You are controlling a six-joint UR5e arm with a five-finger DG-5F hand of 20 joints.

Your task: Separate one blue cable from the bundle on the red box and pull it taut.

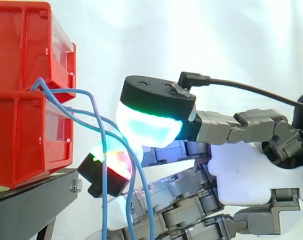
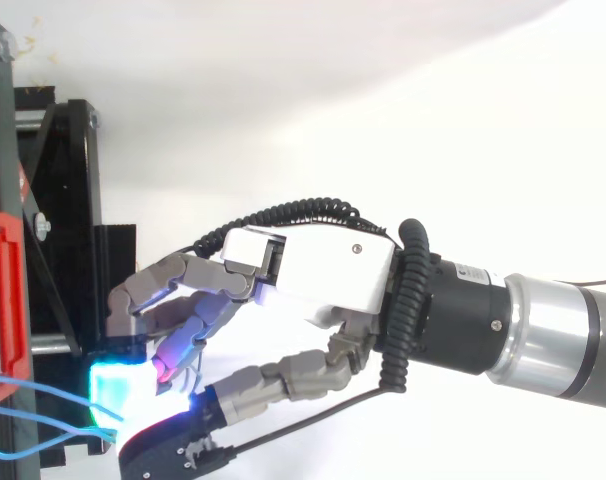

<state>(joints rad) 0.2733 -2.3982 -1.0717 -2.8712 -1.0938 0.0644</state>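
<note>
The arm (image 2: 553,335) reaches in level toward the stacked red bins (image 1: 21,140), which sit on a black stand (image 1: 31,205). The hand (image 1: 241,175) is held sideways just beside the bins' front face. Its white palm faces away from the top camera, and its wrist is the part farthest from the bins.

In the side view the thumb is stretched out on top, with its broad pad glowing cyan and green. The fingers (image 2: 173,300) curl in beneath it towards the bins, and one fingertip (image 1: 111,170) glows red and green just under the thumb pad. The gap between these two pads is almost closed.

The blue cable bundle (image 1: 41,85) comes out from between the upper and lower bin and loops away from the bins' front. One blue cable (image 1: 91,124) runs slanting down from the bins into the narrow gap between the thumb pad and the red-glowing fingertip, where it looks pinched, then drops steeply below the hand. The other strands hang loosely beside it, between the bins and the hand. In the top view the cables (image 2: 43,392) run from the bins to the glowing fingertips.
</note>
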